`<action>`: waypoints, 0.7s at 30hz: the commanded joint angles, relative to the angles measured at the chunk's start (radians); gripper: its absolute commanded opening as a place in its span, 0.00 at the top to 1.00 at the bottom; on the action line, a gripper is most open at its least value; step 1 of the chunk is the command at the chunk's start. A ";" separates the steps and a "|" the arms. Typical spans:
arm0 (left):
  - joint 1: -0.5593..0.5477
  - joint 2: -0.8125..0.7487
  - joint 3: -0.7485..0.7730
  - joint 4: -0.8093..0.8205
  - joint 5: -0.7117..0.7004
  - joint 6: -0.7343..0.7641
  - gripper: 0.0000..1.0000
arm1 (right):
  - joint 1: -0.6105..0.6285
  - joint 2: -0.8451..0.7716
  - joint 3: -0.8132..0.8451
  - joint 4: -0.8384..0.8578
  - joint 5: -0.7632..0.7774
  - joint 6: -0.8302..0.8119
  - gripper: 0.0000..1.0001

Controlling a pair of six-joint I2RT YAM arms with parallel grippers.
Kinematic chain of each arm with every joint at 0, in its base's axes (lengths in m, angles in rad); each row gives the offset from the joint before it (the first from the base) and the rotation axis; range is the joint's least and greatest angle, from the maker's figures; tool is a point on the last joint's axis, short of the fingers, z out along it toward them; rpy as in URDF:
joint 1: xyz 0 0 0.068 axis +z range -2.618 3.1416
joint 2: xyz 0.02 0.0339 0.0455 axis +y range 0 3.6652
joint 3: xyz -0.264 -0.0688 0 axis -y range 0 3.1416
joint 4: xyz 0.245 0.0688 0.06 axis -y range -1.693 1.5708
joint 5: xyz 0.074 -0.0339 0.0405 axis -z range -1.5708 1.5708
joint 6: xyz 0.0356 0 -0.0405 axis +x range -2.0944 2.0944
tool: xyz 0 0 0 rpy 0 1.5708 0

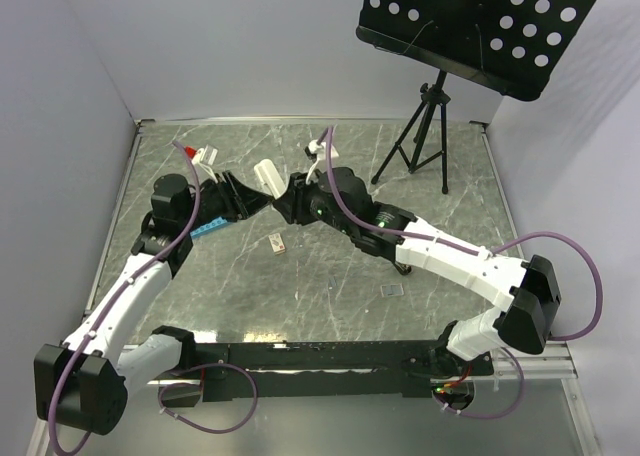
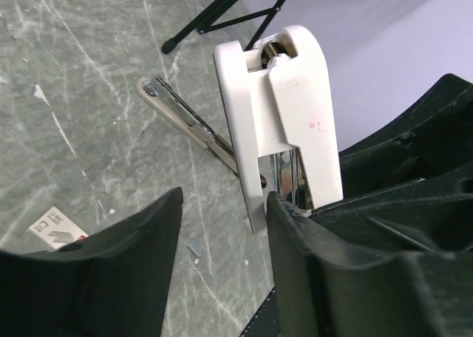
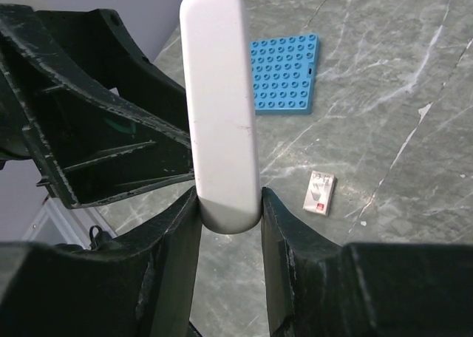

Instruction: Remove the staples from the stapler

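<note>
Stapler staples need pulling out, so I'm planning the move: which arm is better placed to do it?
Left. The right tool is clamped on the stapler, so it is busy holding it. The left tool is open, right beside the stapler.

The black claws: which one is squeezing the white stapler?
The right gripper: it clamps the stapler from both sides. The left gripper is open around the stapler, with a clear gap on one side.

white stapler (image 3: 220, 108), grey marbled table (image 1: 330, 276)
</note>
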 commanded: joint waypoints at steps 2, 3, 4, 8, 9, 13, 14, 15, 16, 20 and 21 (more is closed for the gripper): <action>-0.002 0.012 0.014 0.052 0.034 -0.014 0.53 | 0.035 -0.013 0.031 0.113 0.021 0.015 1.00; -0.002 0.013 0.014 0.054 0.037 -0.014 0.54 | 0.037 -0.004 0.034 0.113 0.025 0.015 1.00; -0.002 0.012 0.014 0.057 0.045 -0.009 0.54 | 0.043 -0.001 0.036 0.113 0.025 0.018 1.00; -0.002 0.013 0.011 0.069 0.060 -0.015 0.57 | 0.054 0.004 0.022 0.142 0.041 0.027 1.00; -0.002 0.015 0.008 0.074 0.068 -0.021 0.58 | 0.055 0.005 0.019 0.145 0.046 0.030 1.00; -0.001 0.028 0.002 0.114 0.113 -0.033 0.62 | 0.061 0.010 0.007 0.168 0.058 0.041 1.00; 0.001 0.030 0.000 0.120 0.132 -0.033 0.65 | 0.063 0.008 -0.001 0.171 0.058 0.043 1.00; 0.001 0.036 0.000 0.123 0.140 -0.037 0.65 | 0.063 0.010 -0.002 0.173 0.060 0.049 1.00; 0.001 0.039 0.000 0.132 0.149 -0.040 0.64 | 0.064 0.010 -0.005 0.177 0.061 0.050 1.00; 0.001 0.059 0.005 0.125 0.171 -0.050 0.56 | 0.066 -0.001 -0.048 0.220 0.074 0.056 1.00; 0.002 0.064 0.009 0.117 0.165 -0.047 0.57 | 0.067 -0.007 -0.053 0.225 0.077 0.059 1.00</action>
